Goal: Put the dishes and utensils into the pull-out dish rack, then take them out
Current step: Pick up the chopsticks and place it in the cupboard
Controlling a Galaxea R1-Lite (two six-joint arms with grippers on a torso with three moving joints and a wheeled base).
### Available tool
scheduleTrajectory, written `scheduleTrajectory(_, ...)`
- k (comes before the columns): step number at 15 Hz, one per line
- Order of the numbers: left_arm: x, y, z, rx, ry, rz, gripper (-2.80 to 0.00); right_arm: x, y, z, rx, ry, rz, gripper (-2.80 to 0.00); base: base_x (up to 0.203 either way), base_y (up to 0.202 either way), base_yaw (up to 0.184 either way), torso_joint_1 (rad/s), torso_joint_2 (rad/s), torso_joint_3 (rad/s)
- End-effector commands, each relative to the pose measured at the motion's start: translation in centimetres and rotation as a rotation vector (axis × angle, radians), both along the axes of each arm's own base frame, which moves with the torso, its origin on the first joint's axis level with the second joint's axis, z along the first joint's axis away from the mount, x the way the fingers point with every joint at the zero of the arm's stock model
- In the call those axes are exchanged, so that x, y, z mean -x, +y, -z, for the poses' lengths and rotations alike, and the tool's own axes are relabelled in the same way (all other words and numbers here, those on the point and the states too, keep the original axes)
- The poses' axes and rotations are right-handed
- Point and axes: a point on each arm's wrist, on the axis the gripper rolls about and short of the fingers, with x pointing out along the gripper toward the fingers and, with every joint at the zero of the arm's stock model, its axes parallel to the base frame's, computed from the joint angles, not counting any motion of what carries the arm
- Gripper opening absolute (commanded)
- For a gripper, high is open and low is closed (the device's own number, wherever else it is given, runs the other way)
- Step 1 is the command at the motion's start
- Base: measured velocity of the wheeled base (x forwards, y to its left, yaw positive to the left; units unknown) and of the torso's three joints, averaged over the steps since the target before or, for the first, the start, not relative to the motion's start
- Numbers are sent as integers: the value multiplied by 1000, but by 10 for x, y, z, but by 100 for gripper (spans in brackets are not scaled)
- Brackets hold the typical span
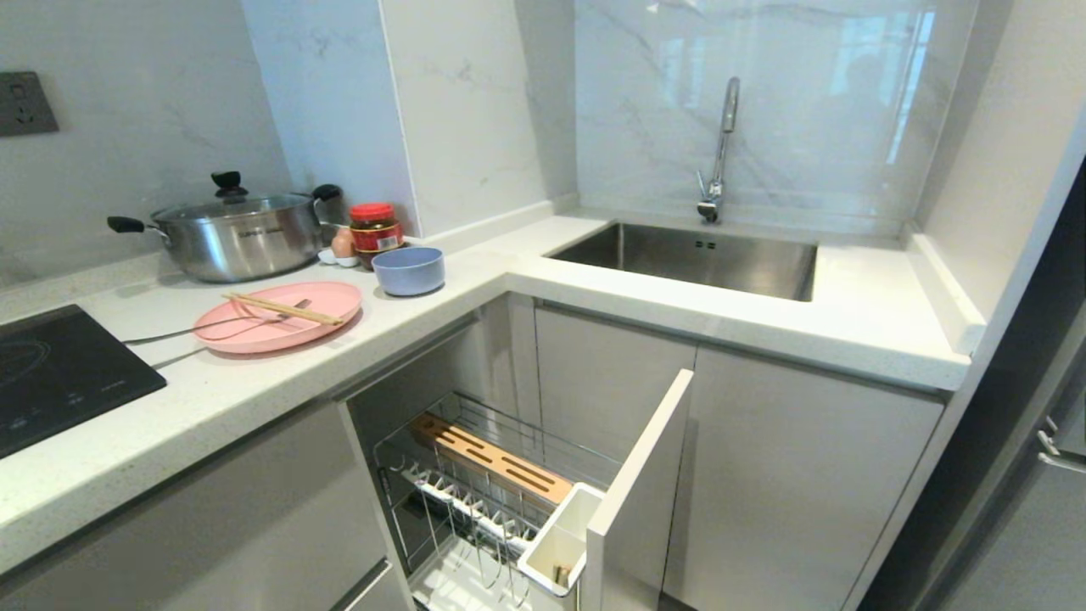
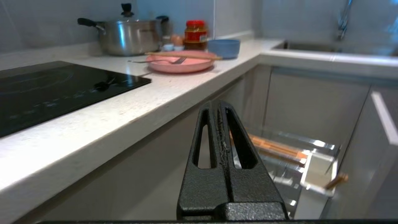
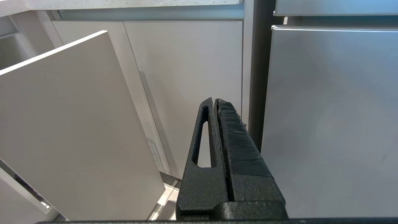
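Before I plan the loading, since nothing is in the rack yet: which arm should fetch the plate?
The left, probably. Its shut hand faces the counter with the plate; the right hand faces only cabinet doors.

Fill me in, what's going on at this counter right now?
Nothing is being handled. The pink plate sits on the counter with the chopsticks and fork lying across it, the blue bowl beside it. The pull-out dish rack is open below and holds no dishes. The left gripper is shut and empty, below the counter edge; the right gripper, also shut, faces the cabinet fronts.
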Motion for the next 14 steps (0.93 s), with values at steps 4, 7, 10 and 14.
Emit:
scheduleTrajectory(4, -40, 0, 55, -2, -54, 6, -280, 0, 0, 0, 0, -3, 0, -280, 0, 0, 0, 0, 0, 0)
scheduleTrajectory(7, -53, 0, 81, -31, -45, -3, -280, 0, 0, 0, 0, -3, 0, -280, 0, 0, 0, 0, 0, 0)
scheduleTrajectory(10, -55, 0, 91, -33, 44, 14, -280, 0, 0, 0, 0, -3, 0, -280, 0, 0, 0, 0, 0, 0)
scheduleTrajectory(14, -56, -2, 102, -34, 151, 83, -280, 0, 0, 0, 0, -3, 0, -280, 0, 0, 0, 0, 0, 0)
